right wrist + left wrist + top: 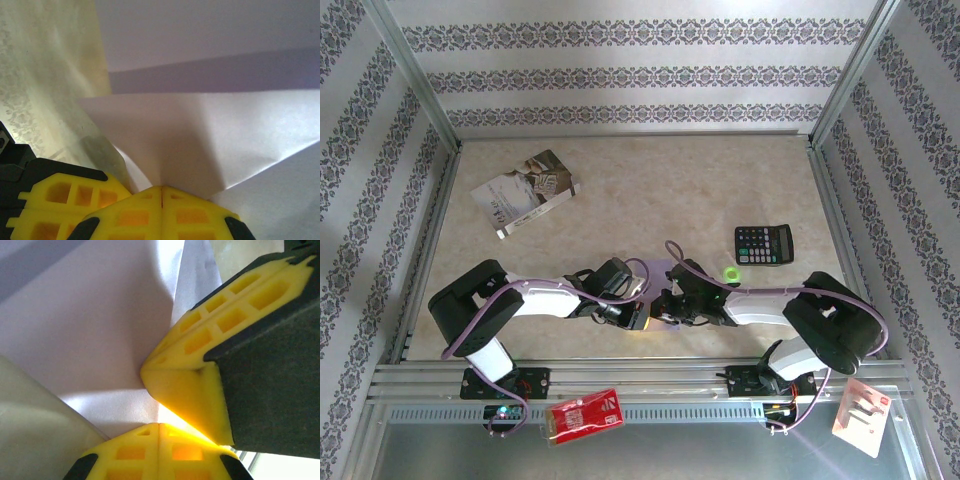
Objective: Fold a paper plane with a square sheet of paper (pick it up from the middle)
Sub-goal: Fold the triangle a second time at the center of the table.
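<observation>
Red flat packet (pixel 585 414) lies on near rail betw. arm bases. Just beyond, both arms bend inward & meet low at near-centre of beige table (pixel 620 170). Left gripper (pixel 159 426): yellow pads pressed together, tip up against pale lilac square sheet of paper (pixel 90 330); can't tell if paper's nipped. Right gripper (pixel 162 189): pads squeezed together, pinching sheet where creases fan out. Sheet partly folded, flaps raised, sits betw./under the grippers. Farther: small green object (pixel 731 273) nr right arm, black calculator (pixel 763 244) right, grey-white printed booklet (pixel 525 192) far left.
</observation>
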You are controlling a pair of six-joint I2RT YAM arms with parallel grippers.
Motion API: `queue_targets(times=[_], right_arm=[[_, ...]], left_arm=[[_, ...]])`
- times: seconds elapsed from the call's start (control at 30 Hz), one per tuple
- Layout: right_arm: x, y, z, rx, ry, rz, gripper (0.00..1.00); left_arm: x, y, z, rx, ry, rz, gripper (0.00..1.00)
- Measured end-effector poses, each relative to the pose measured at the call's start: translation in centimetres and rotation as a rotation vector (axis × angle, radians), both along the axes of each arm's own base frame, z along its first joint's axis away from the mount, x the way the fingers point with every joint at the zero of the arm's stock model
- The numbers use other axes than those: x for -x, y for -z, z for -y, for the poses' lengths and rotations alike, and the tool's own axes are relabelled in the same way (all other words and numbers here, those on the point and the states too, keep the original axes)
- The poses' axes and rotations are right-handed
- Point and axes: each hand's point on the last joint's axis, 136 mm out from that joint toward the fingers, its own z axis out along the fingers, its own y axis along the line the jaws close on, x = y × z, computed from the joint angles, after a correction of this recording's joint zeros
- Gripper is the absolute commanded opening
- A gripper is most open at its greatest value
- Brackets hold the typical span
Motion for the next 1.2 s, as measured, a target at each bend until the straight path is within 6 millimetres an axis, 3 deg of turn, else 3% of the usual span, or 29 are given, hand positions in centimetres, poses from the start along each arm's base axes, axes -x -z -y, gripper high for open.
queue_targets(times=[1.0, 1.2], right_arm=[[-5.3, 0.1, 5.6, -0.028, 0.153, -0.05, 0.0], [-7.0, -0.1, 7.6, 0.014, 0.205, -0.033, 0.0]], left_arm=[[-0.3, 0.0, 0.0, -0.011, 0.053, 0.06, 0.0], [-0.4, 0.0, 0.1, -0.013, 0.058, 0.065, 0.0]])
